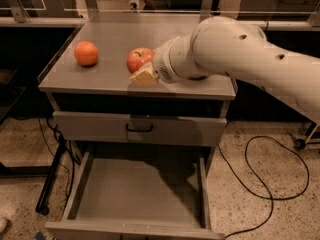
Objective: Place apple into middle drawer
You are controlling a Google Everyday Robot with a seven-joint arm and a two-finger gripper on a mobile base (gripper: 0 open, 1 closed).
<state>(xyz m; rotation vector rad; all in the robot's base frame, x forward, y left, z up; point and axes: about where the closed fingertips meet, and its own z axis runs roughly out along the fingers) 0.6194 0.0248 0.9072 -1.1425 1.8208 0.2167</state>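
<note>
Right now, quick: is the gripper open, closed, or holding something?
Gripper: closed on the apple, near the front of the cabinet top.

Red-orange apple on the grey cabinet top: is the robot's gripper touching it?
Touching. The camera view shows the gripper with its pale fingers pressed against the round red-orange apple, no gap between them.

The small round red-orange apple (pixel 139 59) with yellowish patches sits clasped in the gripper (pixel 143 70), above the cabinet top (pixel 105 39) near its front edge. The wide shallow grey metal middle drawer (pixel 137 196) stands pulled open below, showing its flat floor.
</note>
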